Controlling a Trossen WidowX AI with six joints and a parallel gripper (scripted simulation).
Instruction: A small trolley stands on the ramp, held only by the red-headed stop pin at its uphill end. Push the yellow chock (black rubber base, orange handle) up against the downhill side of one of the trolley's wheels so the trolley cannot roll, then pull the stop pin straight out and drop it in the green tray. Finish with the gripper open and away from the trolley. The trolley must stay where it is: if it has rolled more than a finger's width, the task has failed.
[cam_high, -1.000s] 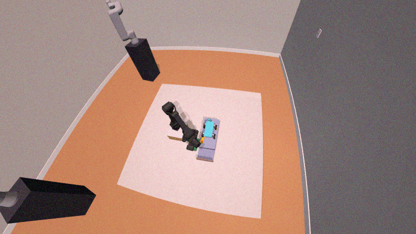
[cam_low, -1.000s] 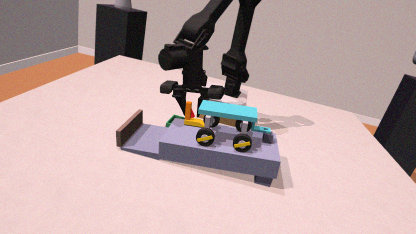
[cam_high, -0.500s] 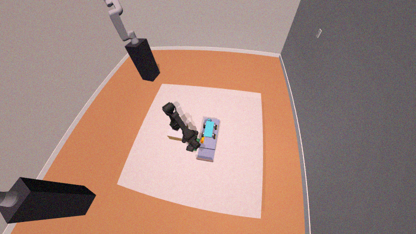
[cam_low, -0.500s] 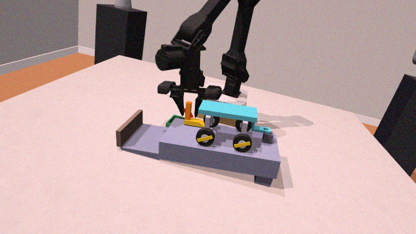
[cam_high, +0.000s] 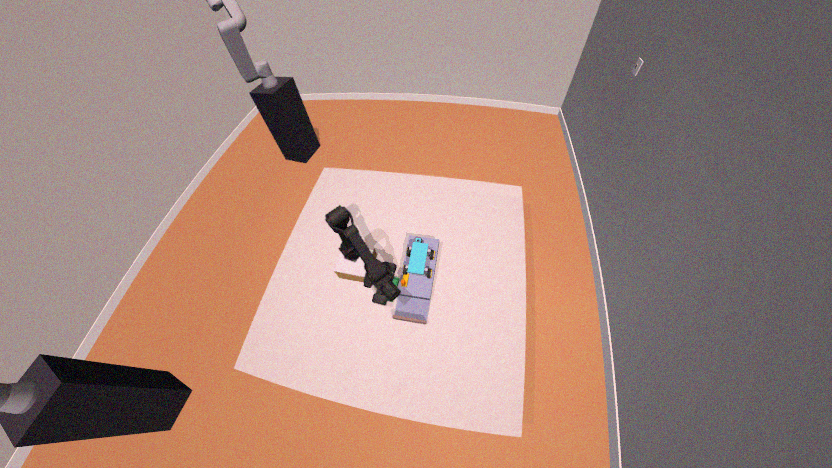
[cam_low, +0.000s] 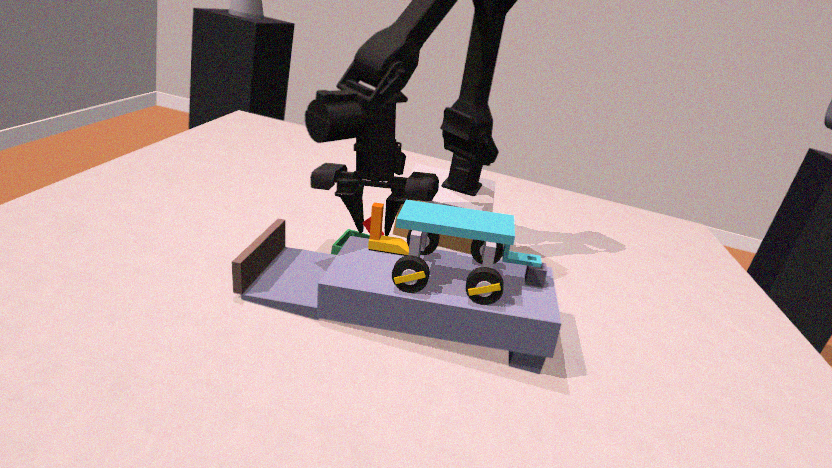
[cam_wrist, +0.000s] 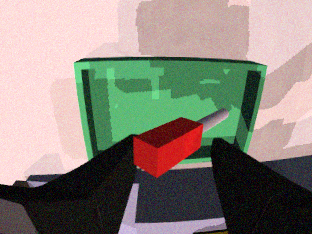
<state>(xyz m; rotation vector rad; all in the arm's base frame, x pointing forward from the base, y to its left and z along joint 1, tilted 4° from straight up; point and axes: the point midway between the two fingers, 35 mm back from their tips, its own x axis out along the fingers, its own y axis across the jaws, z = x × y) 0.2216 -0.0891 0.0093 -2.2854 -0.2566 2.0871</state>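
Note:
My gripper is open around the stop pin's red head, with the grey shaft pointing away. The pin is above the green tray, which lies beside the ramp. The cyan trolley stands on the ramp. The yellow chock with its orange handle sits at the downhill side of the trolley's far front wheel. Whether it touches the wheel I cannot tell.
A brown end board stands at the ramp's low end. A small grey block sits at the uphill end under the trolley's tongue. Black camera posts stand on the orange floor around the pale mat.

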